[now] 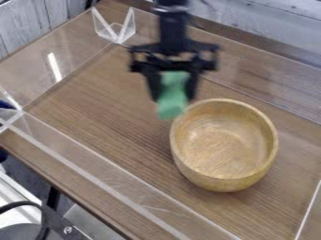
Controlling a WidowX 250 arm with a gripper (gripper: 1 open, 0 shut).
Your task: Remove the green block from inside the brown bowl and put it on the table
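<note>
The green block hangs in the air left of the brown bowl, blurred by motion, with my gripper shut on its upper end. The black fingers straddle the block and point down at the table. Nothing lies inside the bowl, which stands at the right front of the tabletop. The block's lower end is above the bare wood just beyond the bowl's left rim.
Clear acrylic walls run around the table's edges, with a clear bracket at the back left corner. The arm comes down from the top of the picture.
</note>
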